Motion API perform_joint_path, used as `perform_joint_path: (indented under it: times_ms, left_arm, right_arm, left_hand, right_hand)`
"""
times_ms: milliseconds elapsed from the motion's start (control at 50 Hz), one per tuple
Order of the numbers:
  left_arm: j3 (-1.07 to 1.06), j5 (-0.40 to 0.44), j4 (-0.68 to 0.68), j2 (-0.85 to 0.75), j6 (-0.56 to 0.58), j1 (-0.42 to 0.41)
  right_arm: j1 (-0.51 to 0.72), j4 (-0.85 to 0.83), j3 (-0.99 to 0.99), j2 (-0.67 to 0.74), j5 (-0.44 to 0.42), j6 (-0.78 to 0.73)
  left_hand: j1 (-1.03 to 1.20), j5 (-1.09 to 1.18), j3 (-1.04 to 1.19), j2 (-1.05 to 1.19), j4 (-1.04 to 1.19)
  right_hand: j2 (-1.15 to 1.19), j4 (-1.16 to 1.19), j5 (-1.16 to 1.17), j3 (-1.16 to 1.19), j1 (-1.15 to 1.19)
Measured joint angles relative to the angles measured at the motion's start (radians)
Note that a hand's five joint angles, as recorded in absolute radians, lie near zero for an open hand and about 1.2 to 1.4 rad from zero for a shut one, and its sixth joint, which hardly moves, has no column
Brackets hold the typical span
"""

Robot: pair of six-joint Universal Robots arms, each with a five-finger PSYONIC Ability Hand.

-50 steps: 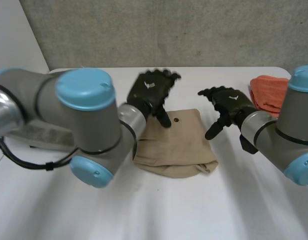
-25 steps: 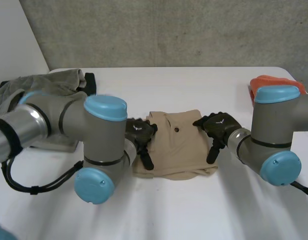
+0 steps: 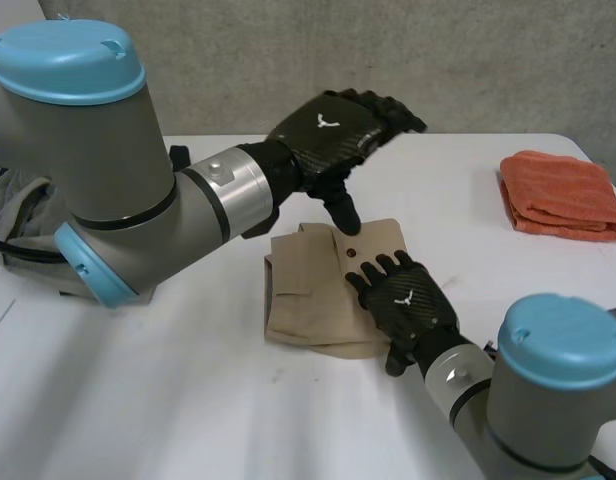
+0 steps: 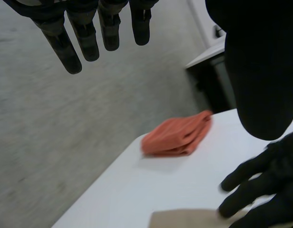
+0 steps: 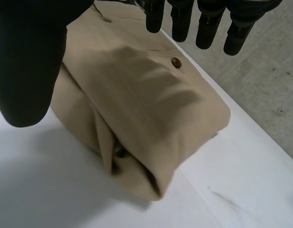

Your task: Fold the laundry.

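A tan garment (image 3: 308, 290), folded into a compact block, lies mid-table; a dark button (image 5: 175, 62) shows on its top layer (image 5: 137, 104). My left hand (image 3: 328, 135) is raised above the garment's far edge, fingers (image 4: 73, 47) straight, thumb pointing down, holding nothing. My right hand (image 3: 406, 303) is spread open over the garment's near right part, fingers straight, with nothing pinched. Beside the left hand's thumb, the right hand (image 4: 268, 185) hovers over the tan garment (image 4: 184, 219).
A folded orange towel (image 3: 563, 195) (image 4: 177, 137) lies at the table's far right. A grey garment (image 3: 13, 215) is heaped at the far left behind my left arm. Bare white table (image 3: 238, 420) runs along the near side.
My left hand has lifted off the garment's left edge and swung up toward the back. My right hand has moved from the garment's right edge to above its near right part.
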Motion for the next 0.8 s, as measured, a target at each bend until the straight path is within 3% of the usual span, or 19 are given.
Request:
perform_joint_path:
  times_ms: [120, 380, 460, 520, 560, 800]
  left_arm:
    - [-0.006, 0.07, -0.015, -0.004, -0.026, 0.0]
    - [-0.016, 0.058, -0.015, -0.005, -0.054, -0.009]
    - [-0.016, 0.057, -0.014, -0.004, -0.054, -0.009]
    - [-0.016, 0.057, -0.013, -0.004, -0.054, -0.009]
    - [-0.015, 0.055, -0.013, -0.003, -0.054, -0.008]
    - [0.032, 0.011, -0.003, 0.023, -0.073, -0.004]
  right_arm:
    - [0.012, -0.131, -0.009, 0.098, 0.001, 0.005]
    - [0.01, -0.271, -0.175, 0.277, 0.011, -0.015]
    - [0.007, -0.278, -0.229, 0.311, 0.012, -0.02]
    - [0.005, -0.275, -0.275, 0.332, 0.011, -0.019]
    - [0.002, -0.271, -0.3, 0.34, 0.009, -0.015]
    - [-0.106, -0.272, -0.483, 0.308, -0.038, 0.043]
  left_hand:
    - [0.0, 0.0, 0.0, 0.0, 0.0]
    - [0.0, 0.0, 0.0, 0.0, 0.0]
    - [0.0, 0.0, 0.0, 0.0, 0.0]
    - [0.0, 0.0, 0.0, 0.0, 0.0]
    - [0.0, 0.0, 0.0, 0.0, 0.0]
    - [0.0, 0.0, 0.0, 0.0, 0.0]
  right_hand:
    - [0.0, 0.0, 0.0, 0.0, 0.0]
    - [0.026, 0.008, 0.007, 0.01, 0.023]
    - [0.215, 0.162, 0.126, 0.167, 0.21]
    - [0.771, 0.692, 0.494, 0.72, 0.688]
    - [0.965, 0.919, 0.71, 0.922, 0.807]
    - [0.983, 0.965, 0.832, 0.955, 0.831]
